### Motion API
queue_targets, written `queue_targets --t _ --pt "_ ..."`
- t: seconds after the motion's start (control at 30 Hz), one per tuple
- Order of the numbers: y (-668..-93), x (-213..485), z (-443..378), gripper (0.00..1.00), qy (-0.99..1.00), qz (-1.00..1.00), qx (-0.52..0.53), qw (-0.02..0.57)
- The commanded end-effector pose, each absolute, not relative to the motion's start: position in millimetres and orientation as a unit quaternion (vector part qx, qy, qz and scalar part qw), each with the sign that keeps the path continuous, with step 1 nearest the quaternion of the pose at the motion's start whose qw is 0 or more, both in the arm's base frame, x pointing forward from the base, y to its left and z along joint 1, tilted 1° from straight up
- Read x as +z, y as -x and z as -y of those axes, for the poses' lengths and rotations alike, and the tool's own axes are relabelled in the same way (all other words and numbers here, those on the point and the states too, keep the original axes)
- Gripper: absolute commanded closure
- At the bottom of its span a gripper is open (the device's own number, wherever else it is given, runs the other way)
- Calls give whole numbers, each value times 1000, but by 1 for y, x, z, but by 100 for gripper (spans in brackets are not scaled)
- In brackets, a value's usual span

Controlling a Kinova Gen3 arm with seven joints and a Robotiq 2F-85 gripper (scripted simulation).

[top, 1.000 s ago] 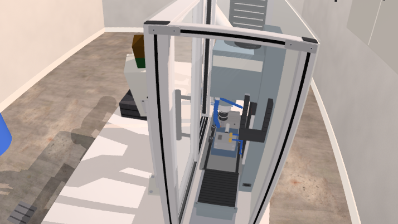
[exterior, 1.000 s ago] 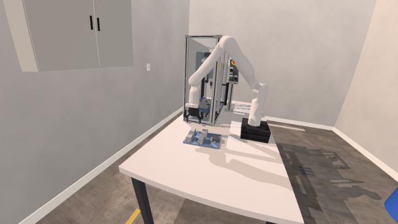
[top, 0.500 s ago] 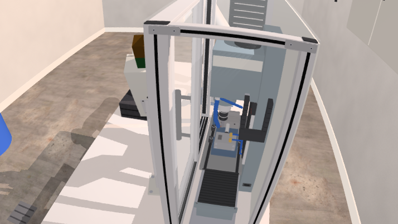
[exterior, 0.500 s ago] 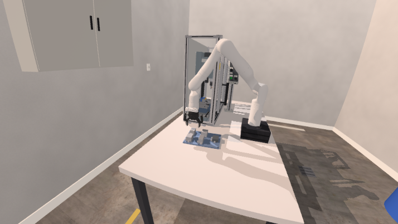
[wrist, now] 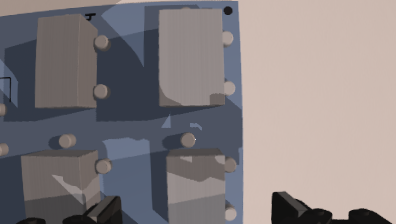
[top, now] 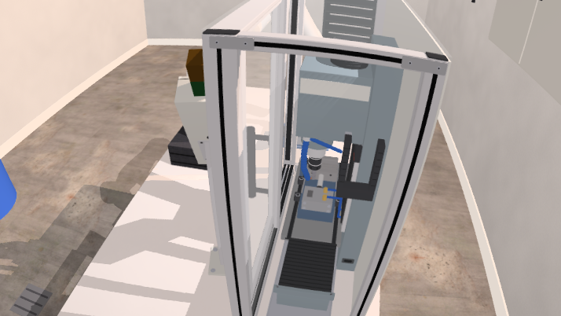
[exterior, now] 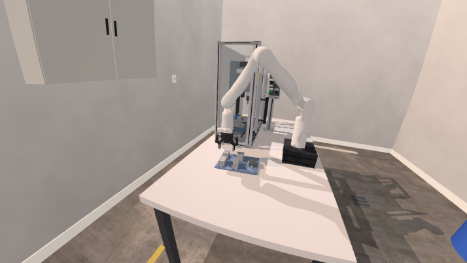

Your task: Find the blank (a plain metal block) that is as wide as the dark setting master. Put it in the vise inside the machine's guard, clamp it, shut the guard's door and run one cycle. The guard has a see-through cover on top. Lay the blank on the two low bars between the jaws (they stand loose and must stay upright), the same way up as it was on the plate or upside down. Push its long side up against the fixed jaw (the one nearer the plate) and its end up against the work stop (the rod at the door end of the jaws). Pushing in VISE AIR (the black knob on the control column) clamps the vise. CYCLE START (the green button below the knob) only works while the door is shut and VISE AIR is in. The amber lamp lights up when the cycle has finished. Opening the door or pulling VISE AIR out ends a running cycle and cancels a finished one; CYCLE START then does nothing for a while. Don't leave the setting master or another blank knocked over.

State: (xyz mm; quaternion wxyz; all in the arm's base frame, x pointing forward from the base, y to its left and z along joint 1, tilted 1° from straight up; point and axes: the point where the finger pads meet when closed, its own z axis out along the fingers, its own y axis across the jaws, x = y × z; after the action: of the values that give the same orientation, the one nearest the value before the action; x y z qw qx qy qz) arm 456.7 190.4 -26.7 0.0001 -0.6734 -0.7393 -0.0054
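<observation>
exterior view: the gripper (exterior: 226, 148) (wrist: 196, 209), fingers spread and holding nothing, hangs above the blue plate (exterior: 237, 169) (wrist: 131, 117); four pale blocks stand on it beside short pegs (wrist: 188, 140), near the machine's guard (exterior: 251, 114) (top: 229, 177).

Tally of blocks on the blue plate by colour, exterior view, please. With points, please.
Light grey blocks (exterior: 222, 161) (wrist: 191, 57): 4
Dark grey block (exterior: 252, 162): 1
Total: 5
</observation>
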Motion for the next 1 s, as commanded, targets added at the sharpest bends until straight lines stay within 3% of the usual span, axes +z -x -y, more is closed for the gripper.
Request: queue_targets --t 0.0,0.97 --pt "-457 -26 -191 0 673 739 -6 0" --pt "-457 -36 -191 0 673 739 -6 0"
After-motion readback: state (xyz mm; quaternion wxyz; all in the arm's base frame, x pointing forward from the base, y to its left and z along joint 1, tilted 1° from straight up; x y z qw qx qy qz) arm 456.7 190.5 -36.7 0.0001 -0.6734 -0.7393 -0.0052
